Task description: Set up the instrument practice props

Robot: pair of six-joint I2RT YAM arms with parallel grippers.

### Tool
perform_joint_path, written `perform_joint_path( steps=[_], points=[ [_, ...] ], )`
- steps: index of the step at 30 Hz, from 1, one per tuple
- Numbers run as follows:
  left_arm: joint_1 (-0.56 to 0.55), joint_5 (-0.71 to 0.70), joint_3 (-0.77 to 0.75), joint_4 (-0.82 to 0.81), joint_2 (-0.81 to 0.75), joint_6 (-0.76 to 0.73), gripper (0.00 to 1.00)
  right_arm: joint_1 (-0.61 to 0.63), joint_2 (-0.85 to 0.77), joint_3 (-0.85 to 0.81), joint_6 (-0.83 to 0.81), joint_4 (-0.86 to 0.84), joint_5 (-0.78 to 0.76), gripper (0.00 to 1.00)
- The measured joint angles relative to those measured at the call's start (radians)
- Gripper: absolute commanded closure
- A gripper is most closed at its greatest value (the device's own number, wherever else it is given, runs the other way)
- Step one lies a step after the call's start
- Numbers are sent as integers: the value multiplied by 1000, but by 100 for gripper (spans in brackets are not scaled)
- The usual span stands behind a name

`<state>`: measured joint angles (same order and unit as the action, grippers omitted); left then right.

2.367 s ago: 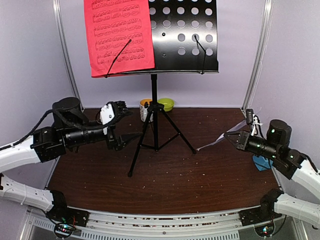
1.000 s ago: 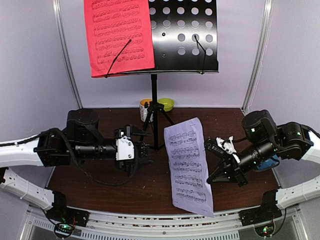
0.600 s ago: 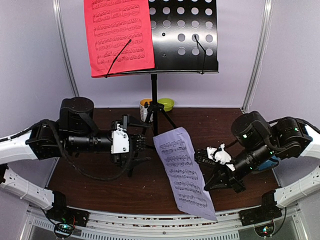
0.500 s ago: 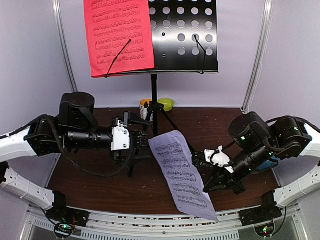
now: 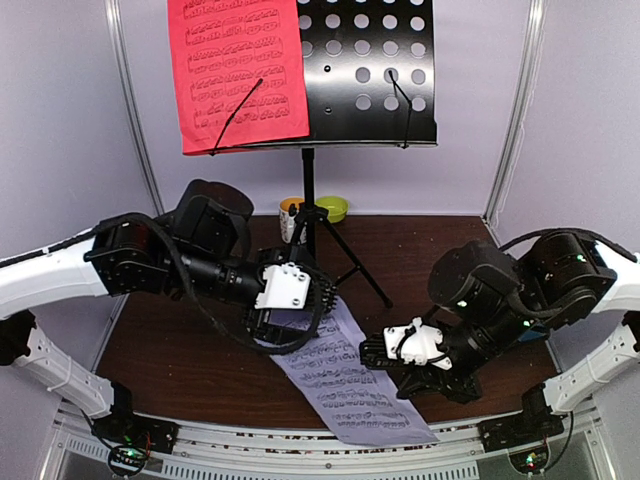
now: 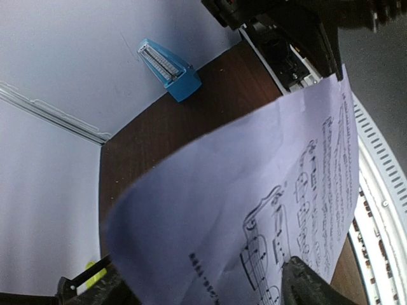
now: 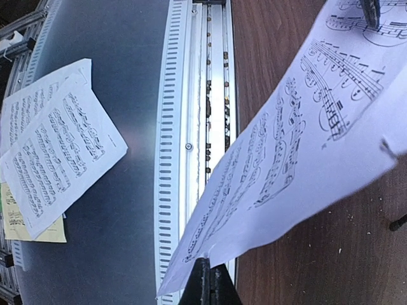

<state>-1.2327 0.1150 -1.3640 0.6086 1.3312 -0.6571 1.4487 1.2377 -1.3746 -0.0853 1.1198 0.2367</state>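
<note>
Top external showed the lilac sheet-music page slanting at five o'clock from my left gripper and nine o'clock from my right gripper. My left jaws gaped wide around its upper end, while my right was clamped tight on its side edge.
</note>
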Motion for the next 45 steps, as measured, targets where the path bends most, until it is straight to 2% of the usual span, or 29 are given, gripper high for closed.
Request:
perform_joint_path(
  steps=[2, 4, 6, 7, 8, 9, 13, 14, 21, 27, 34, 45],
  points=[
    [0, 22, -1, 8, 0, 11, 54, 4, 6, 0, -10, 12, -19, 100],
    [0, 55, -2, 18, -3, 20, 79, 4, 3, 0, -17, 13, -42, 100],
    [0, 84, 2, 21, -12, 38, 99, 4, -8, 0, -20, 8, -67, 100],
    [0, 98, 9, 17, -22, 48, 100, 4, -16, 1, -21, 3, -81, 100],
    [0, 111, 24, 8, -39, 56, 100, 4, -29, 3, -21, -9, -95, 95],
    [0, 119, 37, 0, -55, 68, 100, 4, -42, 8, -22, -24, -108, 81],
    [3, 130, 116, -72, -142, 130, 100, 4, -141, 63, -17, -121, -168, 9],
    [8, 132, 148, -109, -175, 151, 100, 4, -182, 96, -18, -169, -184, 1],
    [115, 187, 284, -282, -363, 310, 100, -1, -445, 283, -11, -421, -266, 0],
    [171, 239, 290, -375, -397, 458, 100, -2, -586, 454, 5, -640, -288, 0],
    [208, 269, 290, -408, -401, 591, 100, -2, -631, 632, 53, -857, -286, 0],
    [290, 307, 289, -428, -405, 746, 100, -2, -683, 734, 55, -996, -338, 0]
  ],
)
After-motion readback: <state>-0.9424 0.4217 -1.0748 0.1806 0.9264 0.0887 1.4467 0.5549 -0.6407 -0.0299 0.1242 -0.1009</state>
